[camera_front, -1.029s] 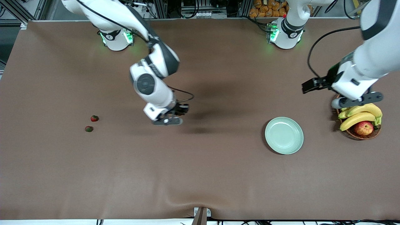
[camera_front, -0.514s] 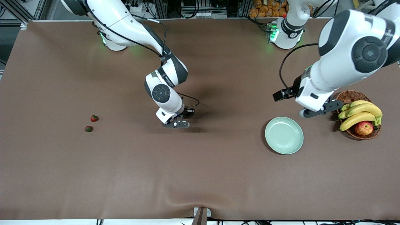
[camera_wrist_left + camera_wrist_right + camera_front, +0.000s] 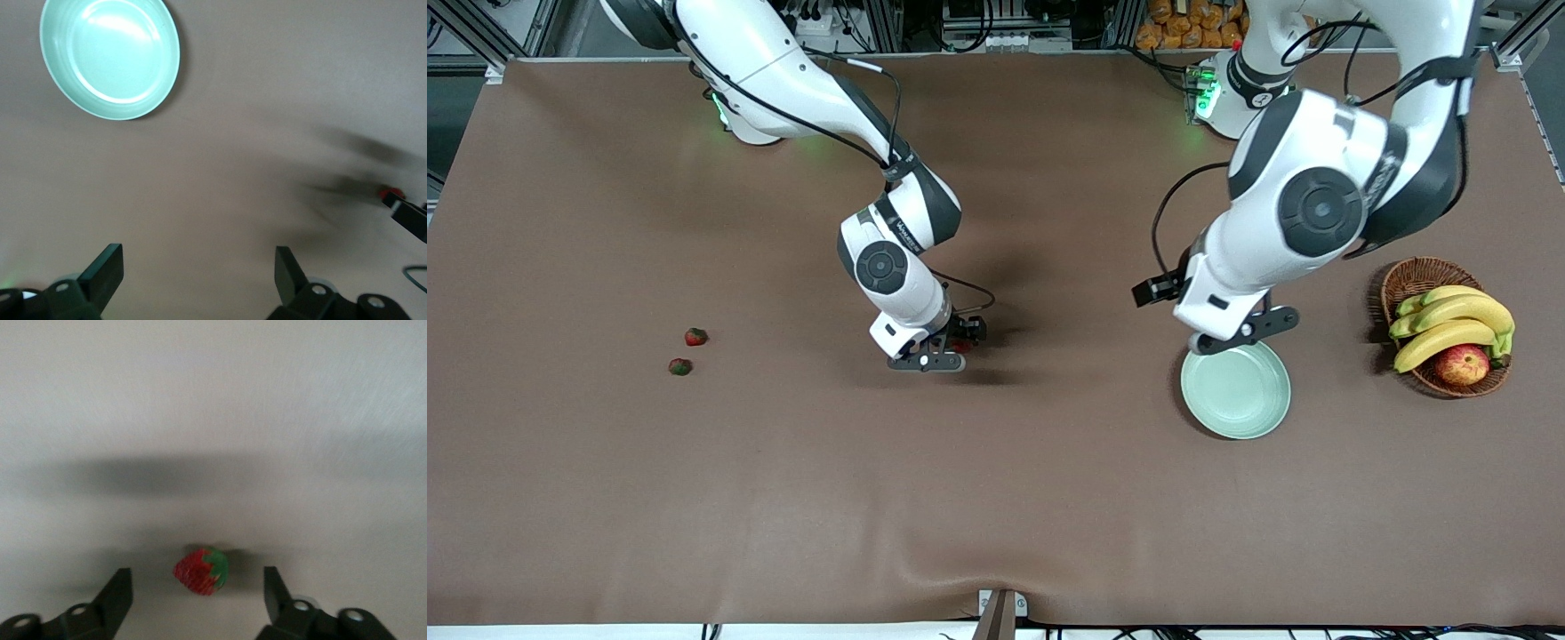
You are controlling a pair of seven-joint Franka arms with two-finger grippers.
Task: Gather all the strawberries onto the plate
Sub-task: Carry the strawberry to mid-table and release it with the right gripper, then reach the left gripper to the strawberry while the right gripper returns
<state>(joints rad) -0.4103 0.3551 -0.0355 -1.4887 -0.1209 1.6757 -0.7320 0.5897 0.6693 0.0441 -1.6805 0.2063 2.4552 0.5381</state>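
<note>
My right gripper (image 3: 931,359) (image 3: 197,577) is low over the middle of the table and open. One strawberry (image 3: 201,571) (image 3: 959,347) lies on the cloth between its fingers and touches neither. Two more strawberries (image 3: 695,336) (image 3: 680,366) lie close together toward the right arm's end of the table. The pale green plate (image 3: 1240,400) (image 3: 110,57) sits toward the left arm's end with nothing in it. My left gripper (image 3: 1240,332) (image 3: 198,260) hangs open over the plate's rim on the robots' side and holds nothing.
A wicker basket (image 3: 1414,271) with bananas (image 3: 1449,324) and a red-yellow apple (image 3: 1461,364) stands beside the plate at the left arm's end. The brown cloth has a small ridge near the front edge (image 3: 925,560).
The right gripper has dropped low over the table's middle and gone from shut to open, with a strawberry between its fingers. The left arm has swung from over the basket to the plate's rim.
</note>
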